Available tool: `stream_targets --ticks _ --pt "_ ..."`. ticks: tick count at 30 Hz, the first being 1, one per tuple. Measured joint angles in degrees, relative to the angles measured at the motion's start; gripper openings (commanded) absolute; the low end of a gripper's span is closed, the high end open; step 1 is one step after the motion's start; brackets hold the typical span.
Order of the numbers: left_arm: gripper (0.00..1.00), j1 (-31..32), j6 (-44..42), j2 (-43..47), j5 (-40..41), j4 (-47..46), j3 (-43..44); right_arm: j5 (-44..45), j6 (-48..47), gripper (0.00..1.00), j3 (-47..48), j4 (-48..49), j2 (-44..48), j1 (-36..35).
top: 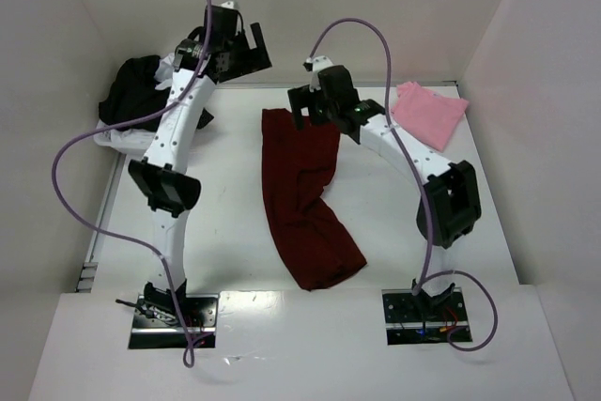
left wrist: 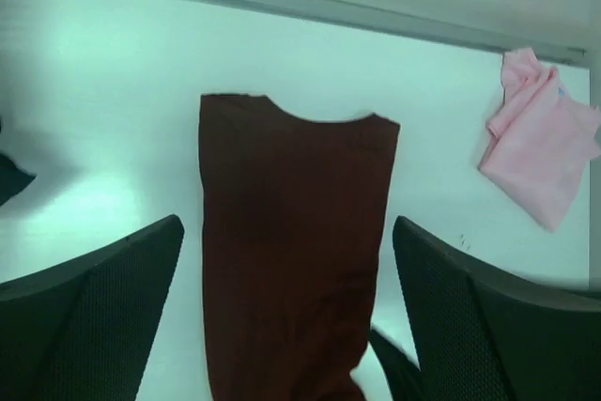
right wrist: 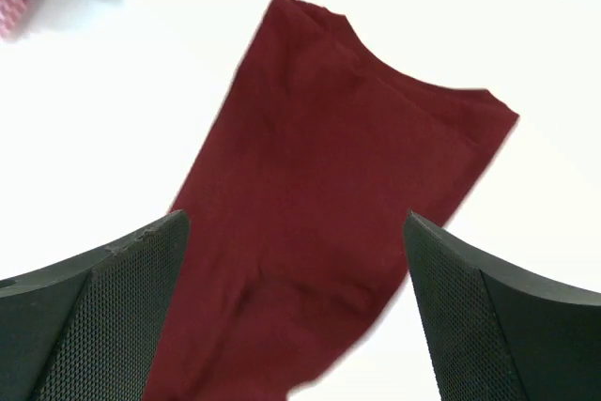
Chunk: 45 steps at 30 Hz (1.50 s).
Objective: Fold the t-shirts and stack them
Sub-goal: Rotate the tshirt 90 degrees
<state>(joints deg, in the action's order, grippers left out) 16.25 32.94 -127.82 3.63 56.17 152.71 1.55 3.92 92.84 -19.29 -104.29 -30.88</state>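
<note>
A dark maroon t-shirt [top: 305,199] lies folded into a long strip in the middle of the table, its lower end bent to the right. It also shows in the left wrist view [left wrist: 291,251] and the right wrist view [right wrist: 329,204]. A light pink t-shirt [top: 428,112] lies folded at the back right and shows in the left wrist view [left wrist: 540,147]. A black t-shirt [top: 133,91] is heaped at the back left. My left gripper [top: 246,52] [left wrist: 286,232] is open and empty, raised above the table's back. My right gripper [top: 306,106] [right wrist: 296,223] is open and empty, over the maroon shirt's far end.
The black shirt rests on something white [top: 127,138] at the left edge. White walls [top: 526,91] close in the table at the back and both sides. A metal rail [top: 99,223] runs along the left edge. Purple cables [top: 75,152] loop off both arms.
</note>
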Motion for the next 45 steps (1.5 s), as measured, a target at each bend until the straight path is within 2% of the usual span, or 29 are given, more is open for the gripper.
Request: stream_targets --ticks 3,5,8,11,14,21,25,30,33,41,45 --pt "1.00 4.5 -0.8 8.5 3.1 0.4 -10.2 -1.8 2.8 1.00 3.2 0.3 -5.2 1.4" --pt "1.00 8.3 -0.9 15.8 3.2 -2.2 -24.0 -3.0 4.7 1.00 5.2 -0.7 -9.6 2.6" --pt "1.00 12.3 1.2 25.3 -1.3 -9.3 -46.9 -4.9 6.8 1.00 10.0 -4.0 -17.3 4.0" --pt "1.00 11.9 4.2 33.3 -5.0 -12.4 -66.2 -5.6 8.1 1.00 12.5 -6.4 -22.4 4.6" --pt "1.00 10.6 5.8 38.2 -7.4 -13.0 -74.7 -6.1 8.7 1.00 12.8 -8.3 -24.3 4.5" --pt "1.00 11.8 6.1 41.5 -12.9 -18.1 -76.6 -6.7 7.2 1.00 18.3 -10.3 -28.1 3.6" --pt "1.00 16.4 5.6 39.0 -14.3 -19.7 -76.6 -5.6 6.3 1.00 25.5 -12.7 -33.5 1.6" --pt "1.00 22.9 4.9 33.7 -14.1 -20.2 -76.6 -1.7 6.3 1.00 39.0 -19.0 -42.0 0.0" --pt "1.00 25.6 4.9 31.7 -13.7 -20.1 -77.2 1.6 6.5 1.00 42.5 -20.8 -44.1 -0.2" --pt "1.00 26.4 5.0 27.8 -12.2 -19.9 -79.9 5.8 8.2 1.00 57.5 -26.4 -52.5 2.3" --pt "1.00 26.5 5.0 24.4 -12.0 -20.0 -80.1 6.2 8.6 1.00 59.4 -26.7 -53.5 5.7"
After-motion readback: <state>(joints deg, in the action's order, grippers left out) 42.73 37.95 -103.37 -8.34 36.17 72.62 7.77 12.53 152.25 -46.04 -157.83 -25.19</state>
